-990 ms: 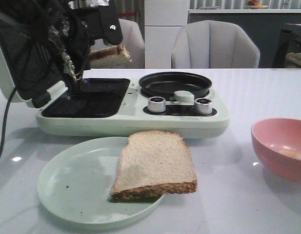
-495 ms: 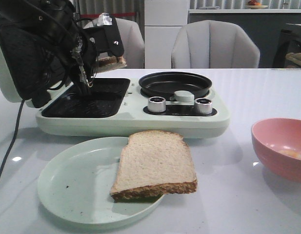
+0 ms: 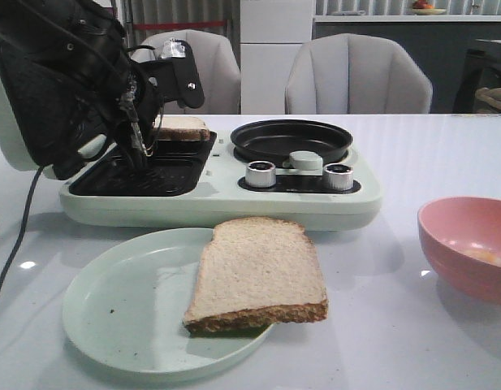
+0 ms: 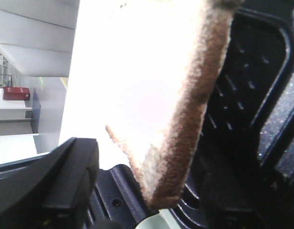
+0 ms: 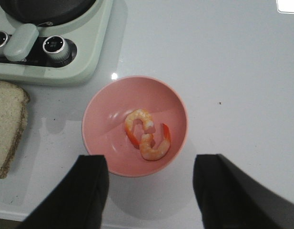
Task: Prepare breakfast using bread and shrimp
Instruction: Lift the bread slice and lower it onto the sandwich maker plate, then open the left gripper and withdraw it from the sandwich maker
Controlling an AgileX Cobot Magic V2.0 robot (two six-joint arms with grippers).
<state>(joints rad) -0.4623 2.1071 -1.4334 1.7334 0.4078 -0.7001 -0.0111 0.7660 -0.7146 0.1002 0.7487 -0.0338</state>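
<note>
Nearest, a pale green plate [image 3: 112, 317] sits at front left of the white table [image 3: 445, 154], with one bread slice [image 3: 258, 272] lying flat on its right side and overhanging the rim toward the right. At near right is a pink bowl [image 3: 469, 244]; the right wrist view shows the shrimp [image 5: 147, 135] curled inside it, orange-pink, touching each other. Right gripper [image 5: 150, 191] hovers over the bowl, fingers spread wide on either side, holding nothing. Behind the plate stands a mint green breakfast maker [image 3: 226, 191]: two silver knobs [image 3: 261, 174] on its front panel, a round black pan [image 3: 291, 140] on its right half, a dark grill plate [image 3: 149, 166] on its left half, lid [image 3: 27, 106] raised at far left. Left gripper [image 3: 157, 122] is over the grill's far edge, opening to let go of the second bread slice [image 3: 182, 127], which lies nearly flat at the back of the grill. Left wrist view shows that slice's brown crust [image 4: 194, 109] close above the ribbed grill. Farthest back, two grey chairs [image 3: 356, 77] stand behind the table.
</note>
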